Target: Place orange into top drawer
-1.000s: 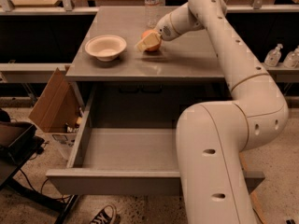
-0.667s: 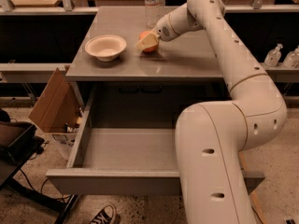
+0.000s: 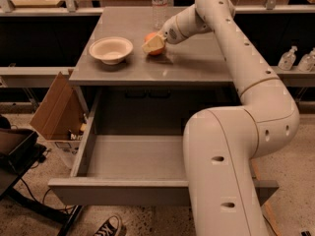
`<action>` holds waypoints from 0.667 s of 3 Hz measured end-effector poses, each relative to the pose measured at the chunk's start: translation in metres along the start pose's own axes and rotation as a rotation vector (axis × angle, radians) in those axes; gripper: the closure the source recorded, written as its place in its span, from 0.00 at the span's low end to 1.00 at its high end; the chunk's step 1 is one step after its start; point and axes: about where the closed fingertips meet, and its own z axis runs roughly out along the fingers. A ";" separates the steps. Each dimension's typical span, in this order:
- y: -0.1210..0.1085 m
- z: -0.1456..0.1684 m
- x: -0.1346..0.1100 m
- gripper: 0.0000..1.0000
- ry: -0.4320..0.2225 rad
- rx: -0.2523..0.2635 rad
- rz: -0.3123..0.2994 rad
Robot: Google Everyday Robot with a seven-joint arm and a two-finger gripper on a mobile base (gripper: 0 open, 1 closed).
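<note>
The orange [image 3: 149, 37] is on the middle part of the grey cabinet top [image 3: 197, 63], just right of the beige bowl. My gripper [image 3: 153, 44] reaches in from the right and is shut on the orange; one beige finger [image 3: 153, 45] covers the fruit's front. Whether the orange touches the top or hangs just above it I cannot tell. The top drawer [image 3: 118, 193] is pulled wide open below the cabinet top, its grey inside bare. My arm's large white links hide the drawer's right part.
A beige bowl [image 3: 110, 49] sits on the cabinet top's left. A clear water bottle [image 3: 158, 4] stands behind the orange. An open cardboard box [image 3: 56, 112] leans left of the drawer. Small bottles [image 3: 288, 58] stand on a shelf at right. A shoe [image 3: 108, 226] lies by the drawer front.
The gripper and the orange have shifted slightly to the left together. The drawer and bowl have not moved.
</note>
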 end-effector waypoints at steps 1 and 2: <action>0.000 -0.001 -0.001 1.00 0.000 0.000 0.000; 0.000 -0.002 -0.002 1.00 0.000 0.000 0.000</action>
